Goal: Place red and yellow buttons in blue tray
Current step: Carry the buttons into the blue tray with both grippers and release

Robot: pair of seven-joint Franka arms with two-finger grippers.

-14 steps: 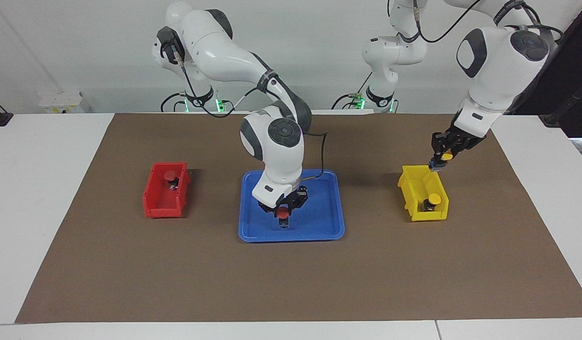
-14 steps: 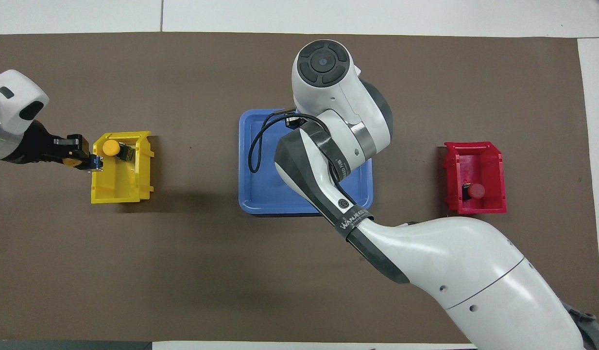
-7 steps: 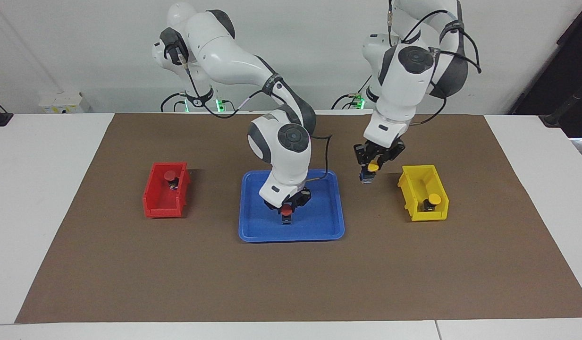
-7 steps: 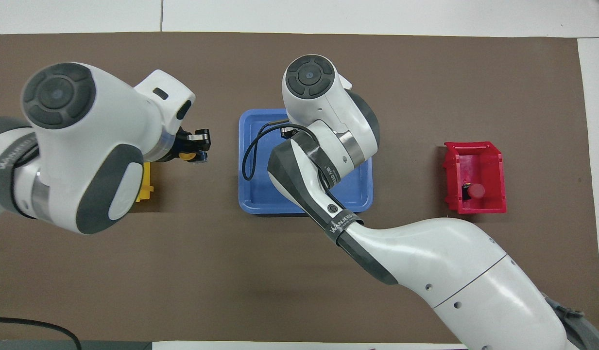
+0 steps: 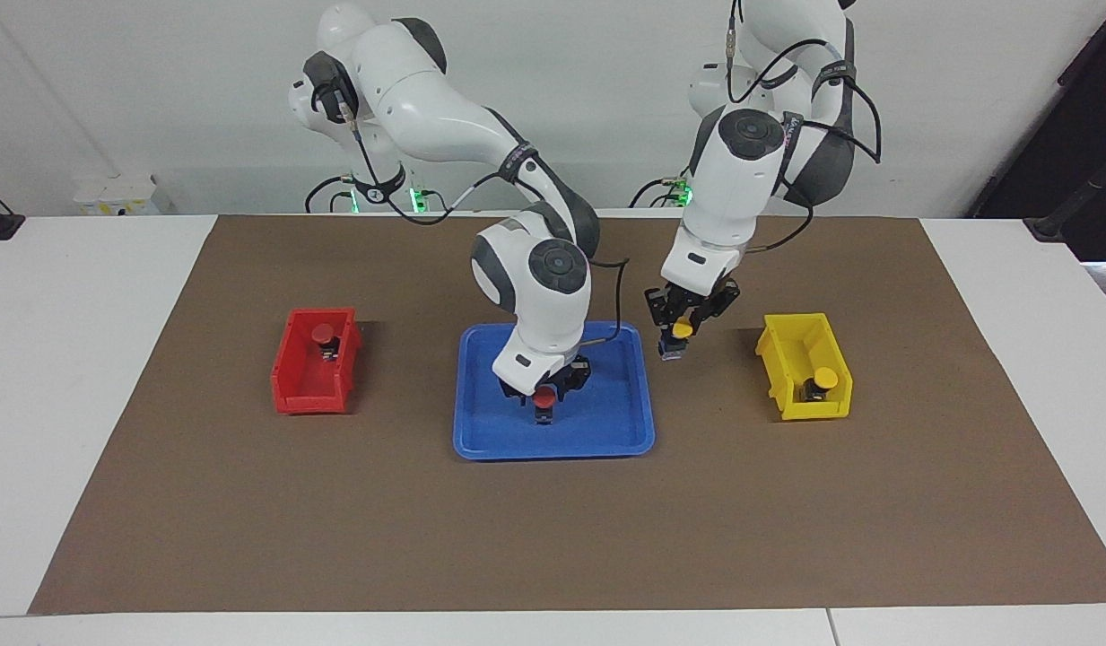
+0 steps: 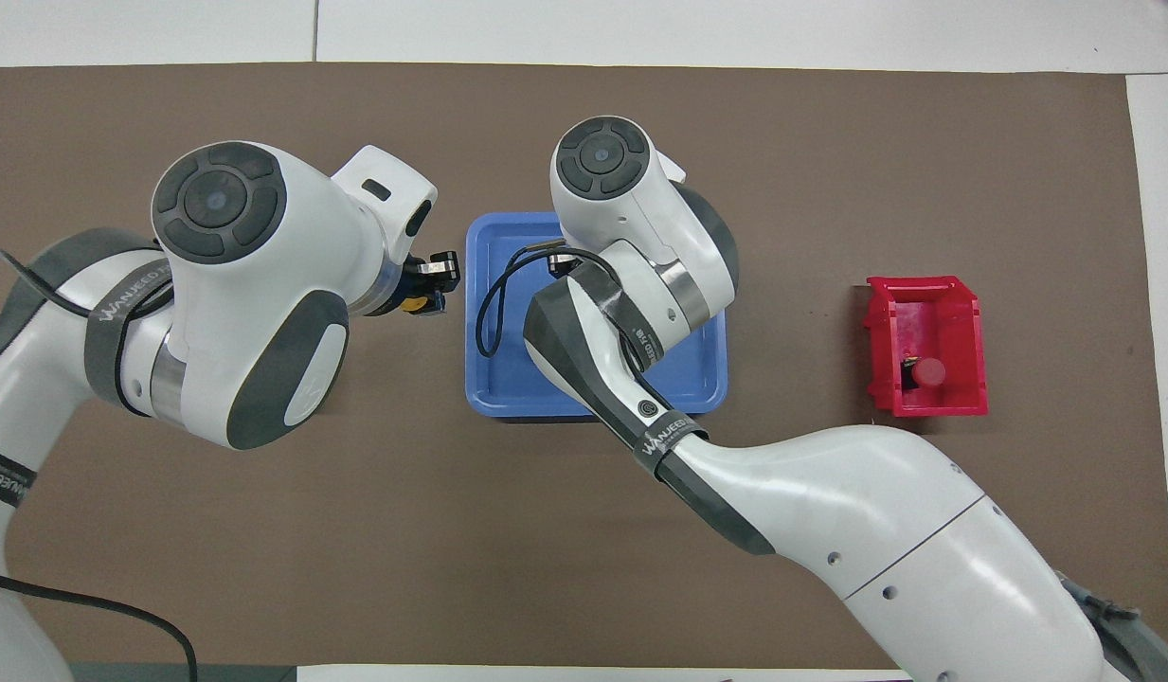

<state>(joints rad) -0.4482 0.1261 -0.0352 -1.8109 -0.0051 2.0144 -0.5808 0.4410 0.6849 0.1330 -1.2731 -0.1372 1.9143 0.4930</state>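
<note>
Progress, as we judge it, stands short of halfway, with one red button just now being released in the blue tray. Going from the right arm's end of the surface toward the left arm's: the red bin, well apart from the blue tray, holds one red button that we have not fetched. Over the blue tray, low above its floor, our right gripper is opening its fingers to release the other red button. Just beside the blue tray's edge, in the air, our left gripper has its fingers closed on a yellow button. The yellow bin, on the blue tray's left-arm side, keeps the second yellow button. Both forearms carry bands reading WANJEED.
</note>
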